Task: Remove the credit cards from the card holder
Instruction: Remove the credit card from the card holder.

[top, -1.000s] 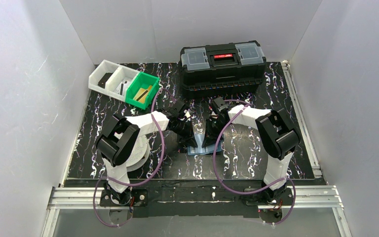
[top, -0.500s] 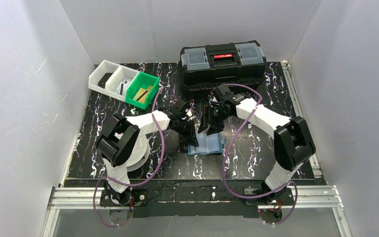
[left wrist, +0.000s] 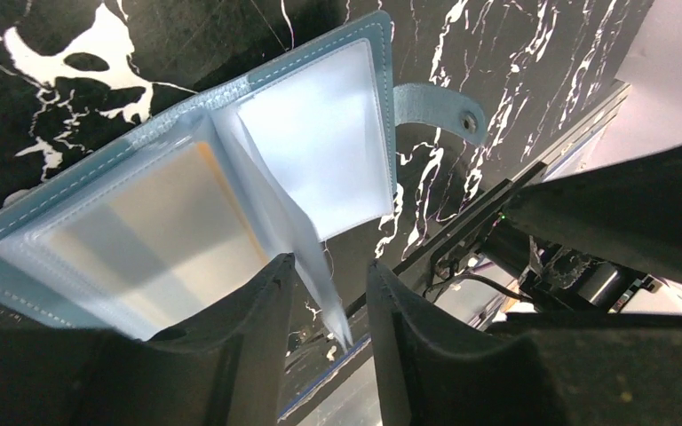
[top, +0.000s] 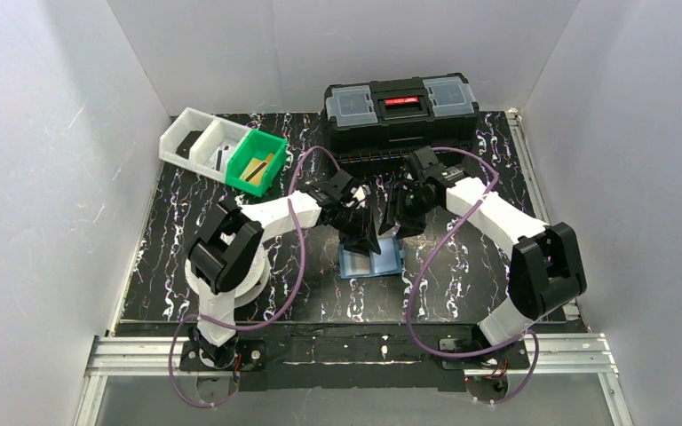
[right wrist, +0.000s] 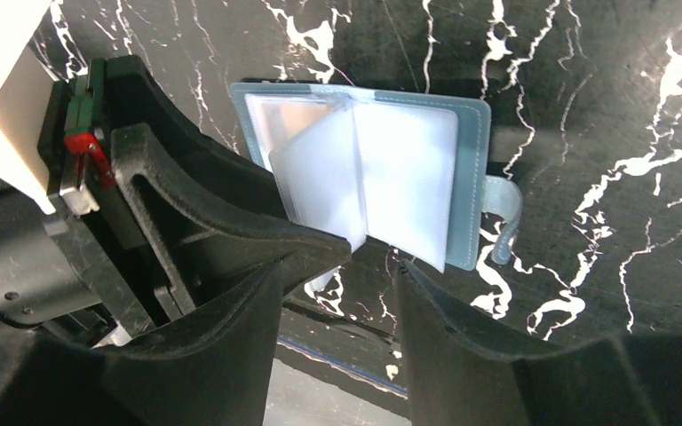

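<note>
The blue card holder (top: 371, 261) lies open on the black marbled table, with its clear sleeves fanned out. In the left wrist view an orange-tan credit card (left wrist: 170, 222) shows through a sleeve on the holder's (left wrist: 315, 146) left half. Its snap strap (left wrist: 435, 105) sticks out to the side. My left gripper (left wrist: 330, 266) is open just above the holder, and one loose clear sleeve leaf hangs in the gap between its fingers. My right gripper (right wrist: 339, 271) is open and empty, hovering over the holder's (right wrist: 408, 173) edge. Both grippers (top: 361, 232) (top: 397, 222) flank the holder's far end.
A large black toolbox (top: 400, 120) stands at the back. A green bin (top: 256, 163) and white bins (top: 197, 138) sit at the back left. The left arm's black fingers (right wrist: 204, 204) crowd the right wrist view next to the holder.
Both grippers were shut on the holder's sleeves and have opened. The right arm has pulled back towards the toolbox, and the left gripper has shifted right. The holder now lies flat and open.
</note>
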Controlling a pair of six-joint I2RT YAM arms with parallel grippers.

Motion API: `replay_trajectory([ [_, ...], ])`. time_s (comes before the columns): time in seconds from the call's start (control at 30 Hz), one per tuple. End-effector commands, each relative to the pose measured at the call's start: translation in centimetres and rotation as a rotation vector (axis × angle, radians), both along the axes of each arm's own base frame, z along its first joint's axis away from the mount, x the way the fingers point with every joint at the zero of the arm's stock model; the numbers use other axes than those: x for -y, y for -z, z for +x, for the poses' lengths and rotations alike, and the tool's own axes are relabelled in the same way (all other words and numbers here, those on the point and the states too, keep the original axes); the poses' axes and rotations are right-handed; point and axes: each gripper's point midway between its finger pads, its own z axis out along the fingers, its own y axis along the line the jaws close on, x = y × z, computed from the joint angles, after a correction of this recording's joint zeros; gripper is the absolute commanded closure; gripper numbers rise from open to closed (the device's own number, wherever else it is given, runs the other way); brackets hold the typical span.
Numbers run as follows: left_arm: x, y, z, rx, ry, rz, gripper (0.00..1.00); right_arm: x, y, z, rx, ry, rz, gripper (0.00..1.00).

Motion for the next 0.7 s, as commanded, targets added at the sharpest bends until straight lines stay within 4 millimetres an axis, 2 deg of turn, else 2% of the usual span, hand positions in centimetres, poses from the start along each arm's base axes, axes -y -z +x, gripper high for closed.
replay_trajectory([
  [0.0,1.4,-0.5,-0.3,-0.012,0.040,-0.017,0.64,1.6,-0.3,-0.5,0.022,0.018,-0.027,0.44],
  [0.2,2.9,-0.2,-0.1,-0.016,0.067,-0.030,0.59,3.4,-0.4,-0.7,0.044,0.070,-0.058,0.44],
  [0.43,3.7,0.7,-0.1,-0.032,0.082,-0.025,0.52,6.0,-1.1,-0.9,0.099,0.181,-0.081,0.43],
  [0.67,3.9,1.6,-0.1,-0.045,0.089,-0.014,0.51,6.2,-0.7,-1.5,0.090,0.183,-0.064,0.43],
])
